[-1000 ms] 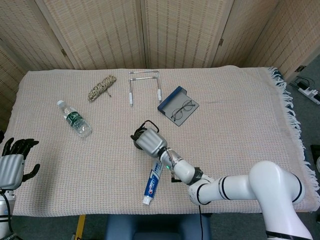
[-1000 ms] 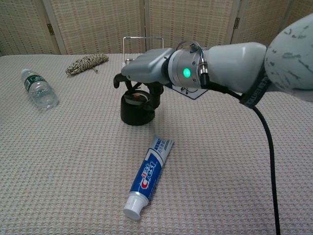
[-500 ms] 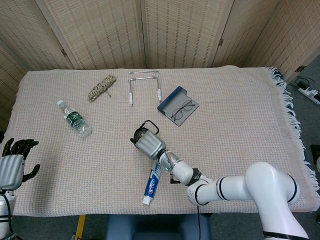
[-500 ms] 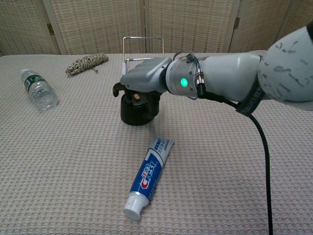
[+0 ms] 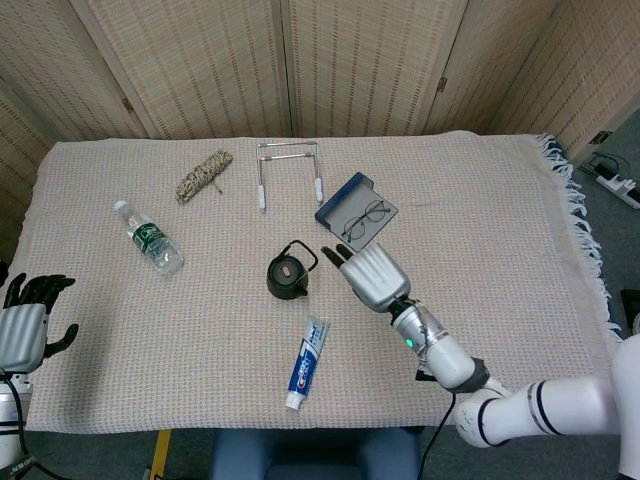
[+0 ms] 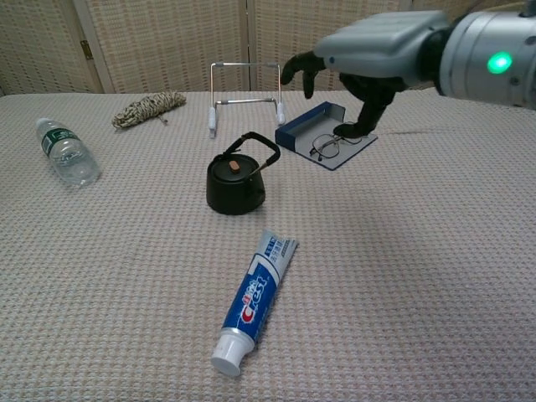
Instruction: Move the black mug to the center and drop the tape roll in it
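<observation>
Centrally in the head view, the black mug (image 5: pixel 286 277) is seen upright on the cloth-covered table (image 5: pixel 500 220), with the knob on its lid showing as a small brownish spot. Just to its right, the right hand (image 5: pixel 372 274) is raised with fingers spread and nothing held. At the lower left edge, the left hand (image 5: pixel 25 325) is shown empty, its fingers loosely curled. A toothpaste tube (image 5: pixel 304 362) is placed below the mug.

Next, in the chest view, the mug (image 6: pixel 236 184) is found centre-left, the lid (image 6: pixel 234 167) resting on it. The right hand (image 6: pixel 364 63) is held open at upper right above the glasses case (image 6: pixel 325 139).
</observation>
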`<move>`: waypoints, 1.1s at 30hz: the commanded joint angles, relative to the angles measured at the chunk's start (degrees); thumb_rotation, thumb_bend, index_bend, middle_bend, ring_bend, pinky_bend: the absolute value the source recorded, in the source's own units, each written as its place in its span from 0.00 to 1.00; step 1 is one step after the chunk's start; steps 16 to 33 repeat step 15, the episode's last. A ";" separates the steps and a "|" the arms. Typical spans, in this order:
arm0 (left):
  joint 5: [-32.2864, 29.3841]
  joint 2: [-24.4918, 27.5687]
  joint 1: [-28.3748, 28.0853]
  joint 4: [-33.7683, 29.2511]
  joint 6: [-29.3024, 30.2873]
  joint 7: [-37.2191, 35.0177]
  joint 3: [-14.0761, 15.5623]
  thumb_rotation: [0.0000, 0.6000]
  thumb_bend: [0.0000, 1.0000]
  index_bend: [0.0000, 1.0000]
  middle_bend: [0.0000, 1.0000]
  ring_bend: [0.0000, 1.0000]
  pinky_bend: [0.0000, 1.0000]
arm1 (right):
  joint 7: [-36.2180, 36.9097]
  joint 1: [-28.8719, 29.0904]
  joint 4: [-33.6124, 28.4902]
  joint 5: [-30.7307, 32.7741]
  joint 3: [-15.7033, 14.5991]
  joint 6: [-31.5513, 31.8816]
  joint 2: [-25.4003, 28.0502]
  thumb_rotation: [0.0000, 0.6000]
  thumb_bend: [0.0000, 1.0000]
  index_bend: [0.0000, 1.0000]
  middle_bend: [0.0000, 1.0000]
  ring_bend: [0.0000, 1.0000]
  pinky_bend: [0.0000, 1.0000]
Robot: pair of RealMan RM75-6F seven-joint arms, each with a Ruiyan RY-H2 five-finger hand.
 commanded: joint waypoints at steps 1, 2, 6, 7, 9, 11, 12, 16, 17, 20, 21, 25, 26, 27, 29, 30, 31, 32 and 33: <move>-0.42 -0.22 0.04 0.51 0.10 -0.05 -0.19 1.00 0.27 0.20 0.16 0.10 0.00 | 6.35 -10.39 -4.89 -8.89 -6.00 8.92 7.65 1.00 0.39 0.05 0.25 0.44 0.44; -0.70 -0.23 0.11 0.50 0.09 0.06 -0.23 1.00 0.27 0.20 0.16 0.10 0.00 | 9.07 -12.82 -4.82 -10.49 -7.01 10.17 9.11 1.00 0.39 0.02 0.21 0.34 0.33; -0.79 -0.41 0.63 0.26 1.13 0.72 -0.19 1.00 0.27 0.20 0.16 0.10 0.00 | 17.24 -21.32 -0.96 -17.10 -9.60 16.48 11.10 1.00 0.39 0.00 0.03 0.09 0.08; -0.80 -0.50 0.86 0.19 1.55 1.14 -0.12 1.00 0.27 0.20 0.16 0.10 0.00 | 19.01 -24.00 0.92 -18.95 -10.32 18.75 11.08 1.00 0.39 0.00 0.01 0.06 0.05; -0.92 -0.55 1.23 -0.11 2.04 1.47 -0.01 1.00 0.28 0.20 0.16 0.10 0.00 | 21.45 -27.99 3.80 -20.97 -10.93 22.29 10.65 1.00 0.39 0.00 0.00 0.02 0.03; -0.88 -0.49 1.81 -0.53 2.72 1.81 0.29 1.00 0.28 0.20 0.15 0.10 0.00 | 24.22 -32.20 6.63 -22.19 -11.50 25.19 10.21 1.00 0.39 0.00 0.00 0.01 0.03; -0.76 -0.56 2.09 -0.63 3.14 1.91 0.42 1.00 0.28 0.20 0.15 0.10 0.00 | 25.34 -33.88 7.64 -22.39 -11.59 26.22 9.98 1.00 0.39 0.00 0.00 0.01 0.02; -0.45 -0.84 3.05 -1.02 4.27 2.21 1.02 1.00 0.28 0.20 0.15 0.10 0.00 | 28.59 -38.41 10.37 -22.70 -11.82 27.88 9.65 1.00 0.39 0.00 0.00 0.01 0.02; -0.45 -0.84 3.05 -1.02 4.27 2.21 1.02 1.00 0.28 0.20 0.15 0.10 0.00 | 28.59 -38.41 10.37 -22.70 -11.82 27.88 9.65 1.00 0.39 0.00 0.00 0.01 0.02; -0.45 -0.84 3.05 -1.02 4.27 2.21 1.02 1.00 0.28 0.20 0.15 0.10 0.00 | 28.59 -38.41 10.37 -22.70 -11.82 27.88 9.65 1.00 0.39 0.00 0.00 0.01 0.02; -0.45 -0.84 3.05 -1.02 4.27 2.21 1.02 1.00 0.28 0.20 0.15 0.10 0.00 | 28.59 -38.41 10.37 -22.70 -11.82 27.88 9.65 1.00 0.39 0.00 0.00 0.01 0.02; -0.45 -0.84 3.05 -1.02 4.27 2.21 1.02 1.00 0.28 0.20 0.15 0.10 0.00 | 28.59 -38.41 10.37 -22.70 -11.82 27.88 9.65 1.00 0.39 0.00 0.00 0.01 0.02; -0.45 -0.84 3.05 -1.02 4.27 2.21 1.02 1.00 0.28 0.20 0.15 0.10 0.00 | 28.59 -38.41 10.37 -22.70 -11.82 27.88 9.65 1.00 0.39 0.00 0.00 0.01 0.02; -0.45 -0.84 3.05 -1.02 4.27 2.21 1.02 1.00 0.28 0.20 0.15 0.10 0.00 | 28.59 -38.41 10.37 -22.70 -11.82 27.88 9.65 1.00 0.39 0.00 0.00 0.01 0.02; -0.45 -0.84 3.05 -1.02 4.27 2.21 1.02 1.00 0.28 0.20 0.15 0.10 0.00 | 28.59 -38.41 10.37 -22.70 -11.82 27.88 9.65 1.00 0.39 0.00 0.00 0.01 0.02; -0.45 -0.84 3.05 -1.02 4.27 2.21 1.02 1.00 0.28 0.20 0.15 0.10 0.00 | 28.59 -38.41 10.37 -22.70 -11.82 27.88 9.65 1.00 0.39 0.00 0.00 0.01 0.02; -0.45 -0.84 3.05 -1.02 4.27 2.21 1.02 1.00 0.28 0.20 0.15 0.10 0.00 | 28.59 -38.41 10.37 -22.70 -11.82 27.88 9.65 1.00 0.39 0.00 0.00 0.01 0.02; -0.45 -0.84 3.05 -1.02 4.27 2.21 1.02 1.00 0.28 0.20 0.15 0.10 0.00 | 28.59 -38.41 10.37 -22.70 -11.82 27.88 9.65 1.00 0.39 0.00 0.00 0.01 0.02; -0.45 -0.84 3.05 -1.02 4.27 2.21 1.02 1.00 0.28 0.20 0.15 0.10 0.00 | 28.59 -38.41 10.37 -22.70 -11.82 27.88 9.65 1.00 0.39 0.00 0.00 0.01 0.02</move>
